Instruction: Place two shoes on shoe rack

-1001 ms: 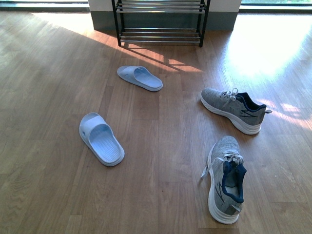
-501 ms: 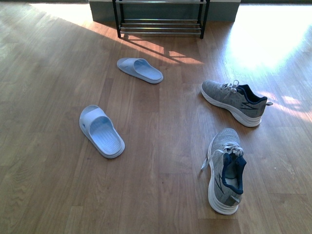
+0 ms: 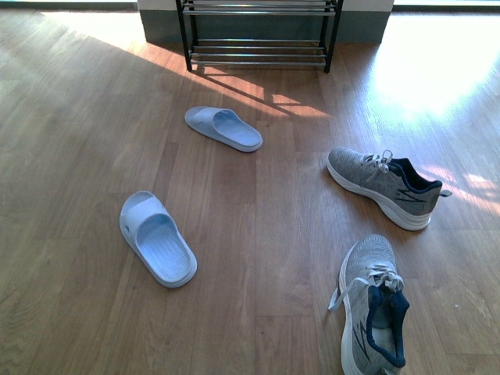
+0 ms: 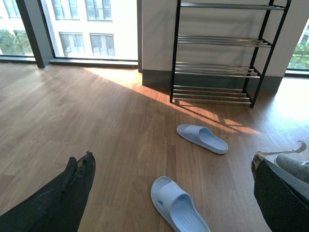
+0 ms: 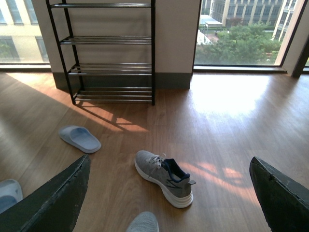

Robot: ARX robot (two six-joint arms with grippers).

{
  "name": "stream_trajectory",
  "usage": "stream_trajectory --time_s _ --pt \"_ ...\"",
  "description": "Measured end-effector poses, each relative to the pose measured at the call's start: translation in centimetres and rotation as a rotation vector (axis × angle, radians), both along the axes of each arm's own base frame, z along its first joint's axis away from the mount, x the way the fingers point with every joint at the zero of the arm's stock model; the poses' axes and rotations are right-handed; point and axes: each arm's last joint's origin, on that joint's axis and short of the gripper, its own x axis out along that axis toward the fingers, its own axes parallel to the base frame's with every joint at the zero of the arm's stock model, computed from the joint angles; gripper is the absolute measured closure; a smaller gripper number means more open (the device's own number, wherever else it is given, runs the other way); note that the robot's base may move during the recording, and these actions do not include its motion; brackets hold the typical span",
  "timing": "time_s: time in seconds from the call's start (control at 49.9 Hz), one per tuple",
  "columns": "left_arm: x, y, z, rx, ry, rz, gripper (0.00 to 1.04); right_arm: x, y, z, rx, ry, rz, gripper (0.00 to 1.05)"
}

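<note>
Two grey knit sneakers lie on the wood floor: one (image 3: 384, 186) at mid right, the other (image 3: 372, 308) near the lower right edge. Two pale blue slides lie to the left, a near one (image 3: 156, 237) and a far one (image 3: 223, 128). The shoe rack (image 3: 258, 31) stands against the far wall with bare chrome bars. My left gripper (image 4: 174, 193) is held open, pointing forward, short of the near slide (image 4: 177, 205). My right gripper (image 5: 169, 193) is held open, pointing forward, short of both sneakers. Neither arm shows in the front view.
Tall windows flank the wall behind the rack (image 4: 219, 53), and a dark window post (image 4: 33, 29) stands at the far left. Bright sun patches (image 3: 437, 62) fall on the floor to the right of the rack.
The front view has shifted: the shoes sit lower in the picture than half a second ago. The shoes themselves lie where they were relative to each other.
</note>
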Motion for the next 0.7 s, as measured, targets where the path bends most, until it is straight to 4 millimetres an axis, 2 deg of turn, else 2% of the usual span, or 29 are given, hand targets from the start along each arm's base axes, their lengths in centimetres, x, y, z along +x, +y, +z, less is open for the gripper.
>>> stream_trajectory --time_s 0.441,0.501,0.561,0.601,0.701 --pt "0.0 0.0 0.0 0.000 0.000 0.000 0.09 0.0 0.0 0.0 0.000 0.002 0.000 0.09" --pt "0.0 0.0 0.0 0.000 0.000 0.000 0.09 0.1 0.0 -0.1 0.015 0.029 0.073 0.09" --pt "0.0 0.0 0.0 0.000 0.000 -0.001 0.09 0.6 0.0 -0.1 0.021 0.082 0.167 0.09" --pt "0.0 0.0 0.0 0.000 0.000 0.000 0.09 1.7 0.2 0.1 0.030 0.149 0.266 0.09" --pt "0.0 0.0 0.0 0.000 0.000 0.000 0.09 4.3 0.4 0.6 0.017 0.288 0.336 0.09"
